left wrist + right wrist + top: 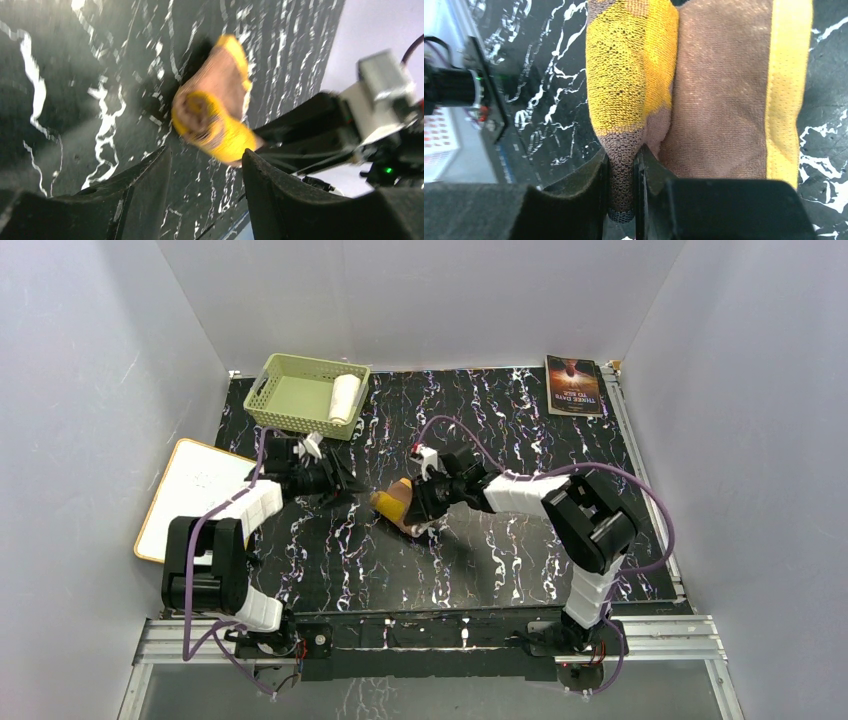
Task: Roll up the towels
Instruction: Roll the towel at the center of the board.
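The brown towel with yellow print (392, 504) lies folded near the middle of the black marbled table. My right gripper (416, 510) is shut on it; in the right wrist view its fingers (622, 185) pinch a brown and yellow fold of the towel (719, 100). My left gripper (343, 483) stands just left of the towel with its jaws apart and nothing between them. The left wrist view shows the towel's end (210, 117) beyond the tips of that gripper (206, 167). The white towel (344, 397) lies rolled in the green basket (290, 390).
A white board with a tan edge (190, 495) lies off the table's left side. A dark-covered book (574, 385) sits at the far right corner. Grey walls enclose three sides. The green basket stands at the far left, close to my left arm.
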Motion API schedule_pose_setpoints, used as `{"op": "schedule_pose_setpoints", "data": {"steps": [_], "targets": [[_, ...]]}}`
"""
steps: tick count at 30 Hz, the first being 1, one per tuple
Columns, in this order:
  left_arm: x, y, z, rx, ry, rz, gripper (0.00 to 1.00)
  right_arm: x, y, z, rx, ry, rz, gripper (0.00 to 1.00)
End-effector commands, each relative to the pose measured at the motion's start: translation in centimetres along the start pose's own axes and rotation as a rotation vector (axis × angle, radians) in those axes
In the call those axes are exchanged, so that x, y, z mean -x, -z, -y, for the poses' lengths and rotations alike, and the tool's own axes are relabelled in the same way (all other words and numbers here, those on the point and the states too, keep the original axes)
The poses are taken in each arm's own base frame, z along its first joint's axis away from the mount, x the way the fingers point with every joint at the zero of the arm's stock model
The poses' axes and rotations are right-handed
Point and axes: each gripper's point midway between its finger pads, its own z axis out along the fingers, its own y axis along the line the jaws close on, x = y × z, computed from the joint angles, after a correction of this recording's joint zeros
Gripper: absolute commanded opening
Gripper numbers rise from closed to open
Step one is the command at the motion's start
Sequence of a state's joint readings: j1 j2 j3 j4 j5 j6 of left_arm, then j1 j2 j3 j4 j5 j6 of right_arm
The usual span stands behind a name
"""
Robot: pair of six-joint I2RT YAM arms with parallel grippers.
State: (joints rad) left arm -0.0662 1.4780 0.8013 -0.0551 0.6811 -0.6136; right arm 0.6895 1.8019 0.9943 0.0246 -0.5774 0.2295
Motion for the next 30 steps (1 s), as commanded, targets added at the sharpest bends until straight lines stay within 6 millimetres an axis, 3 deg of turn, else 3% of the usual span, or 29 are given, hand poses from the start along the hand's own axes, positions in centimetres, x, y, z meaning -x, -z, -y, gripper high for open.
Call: {"op": "schedule_pose_setpoints", "data": {"steps": [1,6,11,13,18,23,25,30], "targets": [[-3.1,0.5,0.2,-0.014,0.026,-0.065,0.53,2.9,0.9,-2.1,0.222,-0.210,0.054,0.14],[-4.5,-0.5,1.8,-0.086,0.025,-0.098,0.51,1.9,0.8,1.1,0.235,-0.421,0.038,0.14],[-4.6,-2.1,4.7,-0.223,0.060,-0.124,0.21,-0.3,0.3,3.0,0.235,-0.556,0.012,0.17],[-4.5,-2.9,5.4,-0.252,0.063,-0.131,0.13,-0.8,0.1,3.2,0.228,-0.571,0.004,0.18],[-3.8,-4.9,6.2,-0.286,0.069,-0.143,0.11,-1.1,0.1,3.5,0.212,-0.577,-0.006,0.19],[-3.3,-6.8,4.5,-0.242,0.085,-0.131,0.08,-1.2,0.2,3.8,0.183,-0.565,-0.022,0.20],[-3.6,-7.8,3.1,-0.210,0.096,-0.138,0.07,-1.3,0.3,3.9,0.169,-0.552,-0.028,0.29],[-4.6,-9.7,0.3,-0.125,0.084,-0.164,0.05,-0.5,1.4,5.8,-0.033,-0.383,-0.062,0.71]]}}
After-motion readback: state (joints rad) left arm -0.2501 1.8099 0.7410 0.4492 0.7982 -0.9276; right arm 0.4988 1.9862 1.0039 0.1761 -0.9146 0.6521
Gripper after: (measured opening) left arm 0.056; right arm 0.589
